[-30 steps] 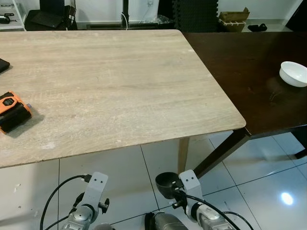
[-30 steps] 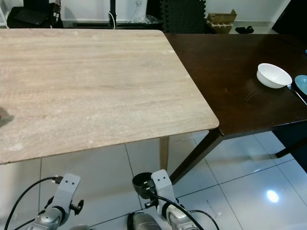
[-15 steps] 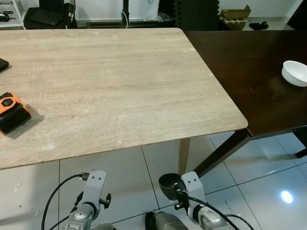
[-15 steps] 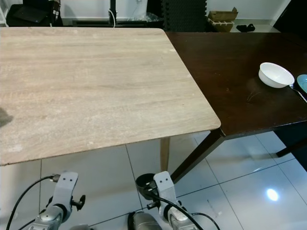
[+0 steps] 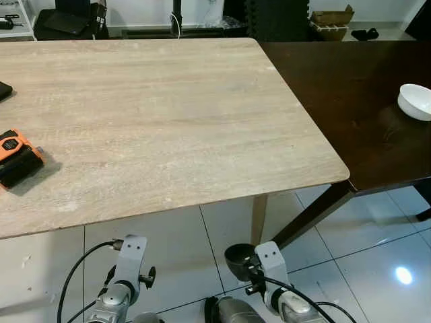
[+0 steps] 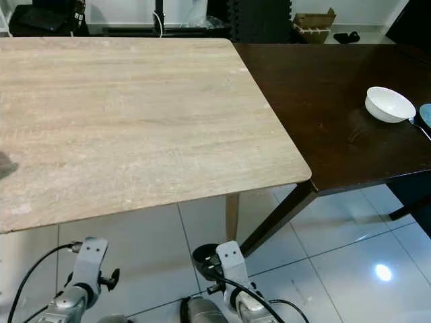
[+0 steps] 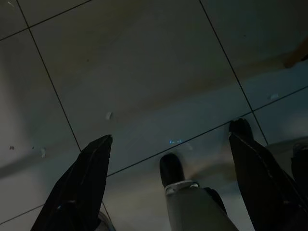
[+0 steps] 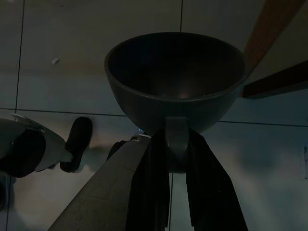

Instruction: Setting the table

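**Dark cup held low by the right gripper, in front of two tables**

Right wrist view shows the right gripper (image 8: 169,159) pinching a dark cup (image 8: 175,79) by the handle on its side, one black finger pressed on each side of the handle; the cup is upright, its opening facing up, and it hangs above the tiled floor (image 8: 67,57). From the head views the same cup sits low, near the bottom of the picture, in front of the light wooden table (image 5: 148,114) and below its near edge, close to the table leg (image 5: 257,219); it does not touch the table. The left gripper (image 7: 171,159) hangs low over the floor, its two fingers spread wide apart and holding nothing; a foot of the robot (image 7: 171,168) is seen between them. On the light table, at its left side, lies an orange and black device (image 5: 17,156). A dark brown table (image 5: 343,94) stands against the right side of the light one; on it, far to the right, rests a white bowl (image 6: 389,105), with a spoon (image 6: 419,126) just beside it.
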{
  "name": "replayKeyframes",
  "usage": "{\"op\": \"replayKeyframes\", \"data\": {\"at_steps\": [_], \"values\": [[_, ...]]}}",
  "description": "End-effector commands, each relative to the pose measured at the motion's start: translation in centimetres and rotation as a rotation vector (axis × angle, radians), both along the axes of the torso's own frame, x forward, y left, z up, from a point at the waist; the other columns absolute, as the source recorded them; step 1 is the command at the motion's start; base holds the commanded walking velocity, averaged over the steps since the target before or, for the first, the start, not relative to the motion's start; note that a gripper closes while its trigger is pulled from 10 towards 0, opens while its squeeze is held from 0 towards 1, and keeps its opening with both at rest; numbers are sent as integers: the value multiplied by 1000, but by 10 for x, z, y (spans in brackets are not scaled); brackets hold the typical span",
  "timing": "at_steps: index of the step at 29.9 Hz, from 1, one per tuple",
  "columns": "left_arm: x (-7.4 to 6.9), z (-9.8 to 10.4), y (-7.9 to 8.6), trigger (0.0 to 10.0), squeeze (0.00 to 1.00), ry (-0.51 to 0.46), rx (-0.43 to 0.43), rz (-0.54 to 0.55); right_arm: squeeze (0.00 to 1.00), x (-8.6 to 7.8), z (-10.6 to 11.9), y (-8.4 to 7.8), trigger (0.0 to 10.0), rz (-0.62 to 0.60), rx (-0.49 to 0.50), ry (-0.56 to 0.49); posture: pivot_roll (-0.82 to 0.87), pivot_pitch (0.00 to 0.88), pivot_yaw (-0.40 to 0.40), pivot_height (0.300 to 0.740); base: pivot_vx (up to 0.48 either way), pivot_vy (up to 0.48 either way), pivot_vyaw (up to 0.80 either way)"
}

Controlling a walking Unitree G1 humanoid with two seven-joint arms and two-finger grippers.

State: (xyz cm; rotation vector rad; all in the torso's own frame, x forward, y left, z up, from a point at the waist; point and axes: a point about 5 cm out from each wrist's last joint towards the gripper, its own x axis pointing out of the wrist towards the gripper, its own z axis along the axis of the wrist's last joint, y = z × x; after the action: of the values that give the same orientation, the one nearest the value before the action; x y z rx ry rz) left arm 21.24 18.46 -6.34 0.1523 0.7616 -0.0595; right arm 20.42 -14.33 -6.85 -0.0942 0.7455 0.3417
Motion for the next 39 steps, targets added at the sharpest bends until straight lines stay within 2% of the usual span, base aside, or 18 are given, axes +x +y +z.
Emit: {"op": "replayKeyframes", "data": {"at_steps": [1,26,39], "values": [[-8,-6,-2,10000,0,31,-5,-4,0,-7,-4,-3,10000,-22,-7,22,84,75,-58,740,0,0,0],[-8,-7,-7,10000,0,50,2,-8,0,-4,-2,-9,10000,-65,-30,-11,85,61,-45,740,0,0,0],[-14,-10,-1,10000,0,67,12,10,0,-7,-3,-12,10000,-69,-39,-2,92,67,-45,740,0,0,0]]}}
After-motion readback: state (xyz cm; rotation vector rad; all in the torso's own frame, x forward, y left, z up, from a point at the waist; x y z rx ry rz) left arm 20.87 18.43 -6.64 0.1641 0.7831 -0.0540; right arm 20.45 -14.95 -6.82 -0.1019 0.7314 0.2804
